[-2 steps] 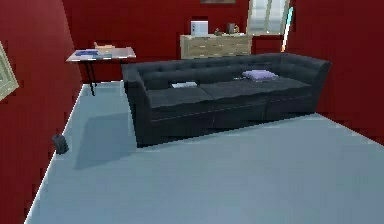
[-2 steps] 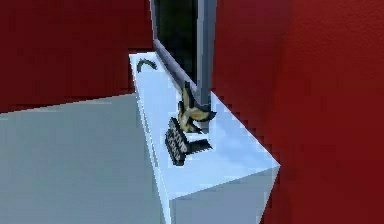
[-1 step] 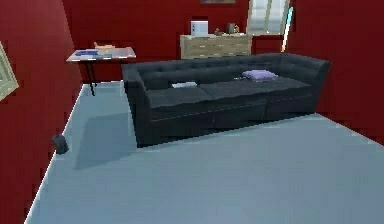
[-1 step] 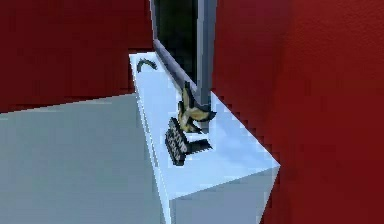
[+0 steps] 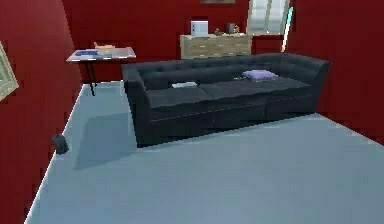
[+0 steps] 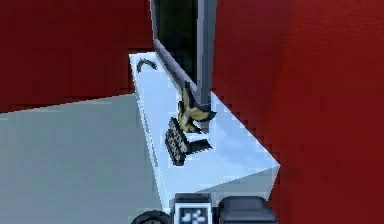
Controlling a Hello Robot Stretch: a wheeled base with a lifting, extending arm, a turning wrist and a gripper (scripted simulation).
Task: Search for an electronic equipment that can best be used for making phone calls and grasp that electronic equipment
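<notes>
A small flat grey thing (image 5: 183, 84) lies on the left seat of a dark sofa (image 5: 225, 108) in the forward view; its kind cannot be told. A flat purple thing (image 5: 260, 74) lies on the right seat. In the arm side view a dark ribbed oblong (image 6: 177, 138) lies on a white low cabinet (image 6: 235, 150), next to a yellow and black object (image 6: 192, 112). My gripper (image 6: 150, 218) pokes in at the bottom edge as a dark body right of a white marked square (image 6: 193, 213). Its far end is cut off, so I cannot tell whether it holds anything.
A dark screen (image 6: 180, 40) stands on the cabinet, with a dark curved thing (image 6: 148, 64) behind. A small table (image 5: 100, 56) with items stands left of the sofa, a wooden dresser (image 5: 215, 45) behind it. A small dark object (image 5: 61, 144) sits on the grey floor by the red wall.
</notes>
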